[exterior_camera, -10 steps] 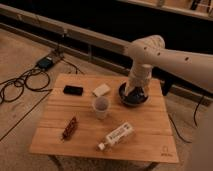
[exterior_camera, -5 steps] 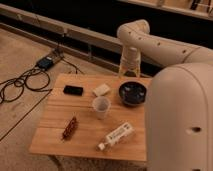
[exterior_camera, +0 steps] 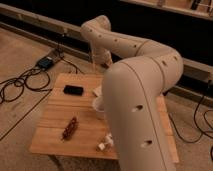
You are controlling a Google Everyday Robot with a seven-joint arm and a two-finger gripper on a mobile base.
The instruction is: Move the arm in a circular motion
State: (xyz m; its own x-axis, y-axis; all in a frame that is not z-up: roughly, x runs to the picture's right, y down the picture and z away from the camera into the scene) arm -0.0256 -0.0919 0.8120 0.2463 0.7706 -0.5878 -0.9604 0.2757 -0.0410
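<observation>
The cream-white arm (exterior_camera: pixel 137 100) fills the middle and right of the camera view. Its thick near segment rises from the bottom edge to a rounded elbow (exterior_camera: pixel 162 65). A second segment with dark screw holes runs up and left to a joint (exterior_camera: pixel 97 27). From there the wrist hangs down, with the gripper (exterior_camera: pixel 98 66) above the far edge of the wooden table (exterior_camera: pixel 55 125). The arm hides the table's right half.
On the table lie a black flat object (exterior_camera: pixel 74 90), a white cup (exterior_camera: pixel 98 106) partly behind the arm, a brown snack (exterior_camera: pixel 70 128) and a white bottle (exterior_camera: pixel 105 144), mostly hidden. Cables and a power box (exterior_camera: pixel 46 62) lie on the floor at the left. A dark wall runs behind.
The arm has swung left and farther from the camera. Its near segment now covers the table's right side and hides the dark bowl seen earlier. The table objects have not moved.
</observation>
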